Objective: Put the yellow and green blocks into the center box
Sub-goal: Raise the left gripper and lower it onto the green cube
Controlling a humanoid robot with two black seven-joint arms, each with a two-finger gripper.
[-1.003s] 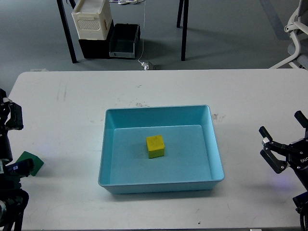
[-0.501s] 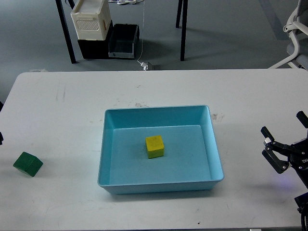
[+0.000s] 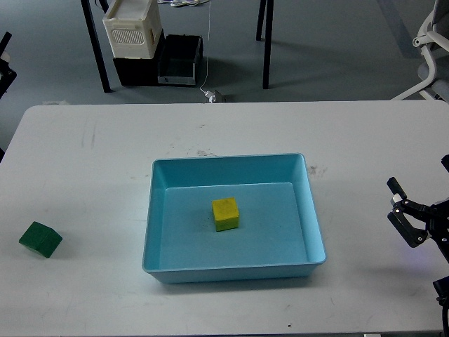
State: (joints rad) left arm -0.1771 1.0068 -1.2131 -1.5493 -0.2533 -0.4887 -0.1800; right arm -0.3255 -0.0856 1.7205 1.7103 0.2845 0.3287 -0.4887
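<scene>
yellow block (image 3: 226,213) in center box (image 3: 156,232) | green block (image 3: 40,239) on desk (image 3: 351,140), well left of box | looks light, rigid; pinch flat opposite sides | right hand (image 3: 414,219) open, empty | left hand: barely visible, cannot tell

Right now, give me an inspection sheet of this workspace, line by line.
Surface: white table, a few scuff marks.
Job's things: yellow block inside blue box at table centre; green block on the table near the left edge, outside the box.
Clutter: nothing seen.
Grippers: right gripper open, at the right edge, holding nothing; left gripper not identifiable.
Cables: thin cable running to the floor behind the table.
Surroundings: stacked bins, chair.
</scene>
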